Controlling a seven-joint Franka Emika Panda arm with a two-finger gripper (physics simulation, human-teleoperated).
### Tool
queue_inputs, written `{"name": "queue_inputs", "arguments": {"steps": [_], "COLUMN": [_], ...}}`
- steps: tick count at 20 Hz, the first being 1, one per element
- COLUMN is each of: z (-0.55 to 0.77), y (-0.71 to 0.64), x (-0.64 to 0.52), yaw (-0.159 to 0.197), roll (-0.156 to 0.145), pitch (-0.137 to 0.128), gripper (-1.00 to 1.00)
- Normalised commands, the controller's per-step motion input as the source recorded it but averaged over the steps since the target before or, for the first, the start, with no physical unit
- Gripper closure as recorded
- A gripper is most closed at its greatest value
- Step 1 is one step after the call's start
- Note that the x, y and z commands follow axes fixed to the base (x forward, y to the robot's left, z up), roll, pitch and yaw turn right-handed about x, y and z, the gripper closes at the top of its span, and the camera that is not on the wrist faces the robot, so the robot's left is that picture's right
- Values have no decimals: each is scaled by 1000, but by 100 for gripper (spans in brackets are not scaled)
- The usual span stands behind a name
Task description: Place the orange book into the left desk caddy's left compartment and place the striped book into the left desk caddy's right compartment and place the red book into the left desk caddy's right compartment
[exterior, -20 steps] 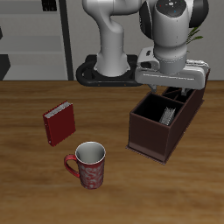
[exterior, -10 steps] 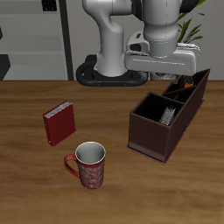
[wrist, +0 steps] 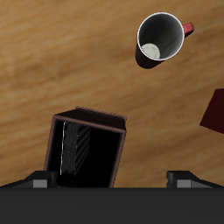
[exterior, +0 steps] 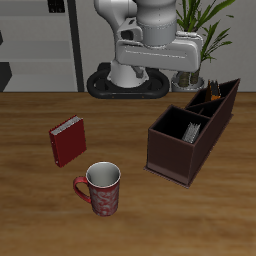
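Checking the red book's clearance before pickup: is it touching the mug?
Apart. In the exterior view, bare table shows between the red book and the mug, which stands nearer the front edge.

The white arm stood folded high above the back of the bench (exterior: 30,130), its wrist housing level and its lower links rising from the dark base plate behind. The end effector (wrist: 112,180) pointed straight down and was raised well clear of the bench. Only the two dark fingertips (wrist: 37,181) showed in the wrist view, set wide apart with nothing between them.
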Motion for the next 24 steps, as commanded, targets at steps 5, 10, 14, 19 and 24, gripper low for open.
{"name": "queue_inputs", "arguments": {"steps": [5, 10, 14, 19, 24], "z": [209, 122, -32, 48, -3], "y": [-671, -621, -684, -743, -652], "x": [87, 70, 109, 133, 90], "yaw": [-30, -12, 7, -3, 19], "roll": [-54, -36, 30, -61, 0], "pitch": [6, 19, 67, 26, 29], "gripper": [-100, -100, -100, -100, -100]}}
